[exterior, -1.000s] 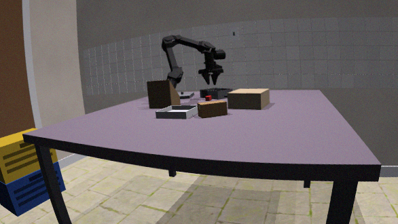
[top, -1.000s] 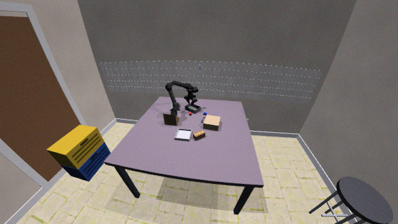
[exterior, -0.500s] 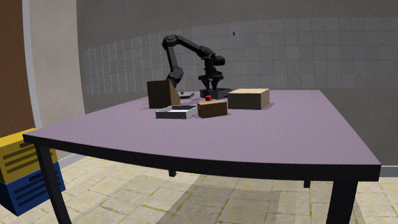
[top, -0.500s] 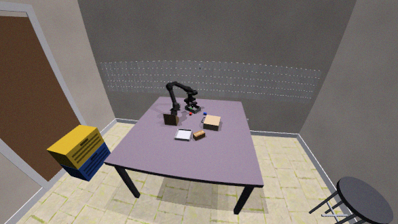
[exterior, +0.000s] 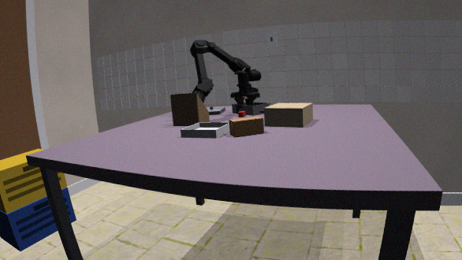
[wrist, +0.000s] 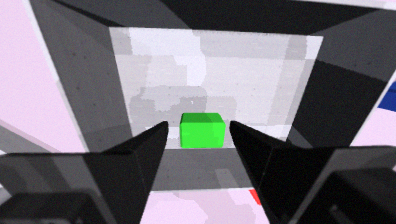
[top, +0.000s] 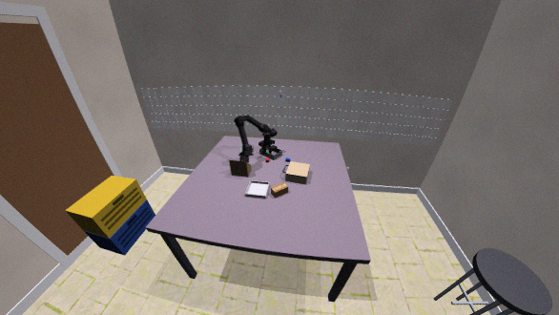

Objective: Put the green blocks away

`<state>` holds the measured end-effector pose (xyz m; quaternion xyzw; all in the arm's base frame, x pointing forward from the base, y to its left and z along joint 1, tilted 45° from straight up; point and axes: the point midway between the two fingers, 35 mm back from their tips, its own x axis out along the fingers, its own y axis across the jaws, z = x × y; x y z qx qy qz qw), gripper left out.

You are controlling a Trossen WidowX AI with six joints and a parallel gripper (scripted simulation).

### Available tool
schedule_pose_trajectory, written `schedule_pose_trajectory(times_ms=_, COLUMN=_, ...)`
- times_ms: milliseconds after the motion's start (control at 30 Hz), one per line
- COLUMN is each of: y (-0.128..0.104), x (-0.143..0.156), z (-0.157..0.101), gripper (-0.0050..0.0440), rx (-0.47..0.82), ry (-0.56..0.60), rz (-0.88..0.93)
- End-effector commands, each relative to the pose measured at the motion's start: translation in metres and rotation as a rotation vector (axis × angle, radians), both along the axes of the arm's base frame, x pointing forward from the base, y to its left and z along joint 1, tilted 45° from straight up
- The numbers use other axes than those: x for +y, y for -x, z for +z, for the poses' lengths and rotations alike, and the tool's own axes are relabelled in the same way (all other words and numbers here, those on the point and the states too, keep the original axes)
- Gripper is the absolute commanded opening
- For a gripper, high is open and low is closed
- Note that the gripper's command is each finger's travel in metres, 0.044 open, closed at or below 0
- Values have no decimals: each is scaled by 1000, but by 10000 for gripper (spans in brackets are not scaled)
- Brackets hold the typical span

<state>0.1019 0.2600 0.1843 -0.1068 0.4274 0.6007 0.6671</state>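
I'm working over the dark open-topped box (top: 274,157) (exterior: 260,108) (wrist: 90,75) at the far side of the table, and the gripper (top: 269,150) (exterior: 244,105) (wrist: 199,125) is pointing down into it, fingers apart and holding nothing. The green block (top: 268,152) (wrist: 202,131) lies on the box's floor, against the near wall in the wrist view, framed by my fingertips but not gripped. I take the shallow white-floored tray (top: 258,196) (exterior: 198,134) to be the basket — it stands upright, and I see no block in it — so by my reading nothing is delivered yet. Left to do: grip this block, carry it over, then put the lid (exterior: 217,111) back, which lies on the table away from the box. The tan cabinet (top: 298,172) (exterior: 287,114) has a handle on one side, so I guess it holds the drawer; its contents are out of my sight, and another green one could be in there. The red block (top: 267,159) (exterior: 242,113) (wrist: 256,196) and the blue block (top: 287,159) (wrist: 388,98) sit outside the box — both should stay out of the basket.

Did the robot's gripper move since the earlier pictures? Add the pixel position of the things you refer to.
Yes. In the exterior view, the gripper (exterior: 245,107) (wrist: 199,125) moved down: its fingertips hung above the dark tray's (exterior: 260,109) (wrist: 200,169) rim, and now reach down to it.
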Motion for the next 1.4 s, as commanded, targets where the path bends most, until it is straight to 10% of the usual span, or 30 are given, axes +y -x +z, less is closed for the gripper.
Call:
schedule_pose_trajectory(times_ms=0, y=1, x=1, z=-7, gripper=290, rx=12, ry=14, rz=-2)
schedule_pose_trajectory(times_ms=200, y=1, x=1, z=-7, gripper=290, rx=12, ry=14, rz=-2)
schedule_pose_trajectory(times_ms=233, y=1, x=1, z=-7, gripper=0, rx=12, ry=14, rz=-2)
schedule_pose_trajectory(times_ms=1367, y=-6, x=-51, z=45, gripper=0, rx=12, ry=14, rz=-2)
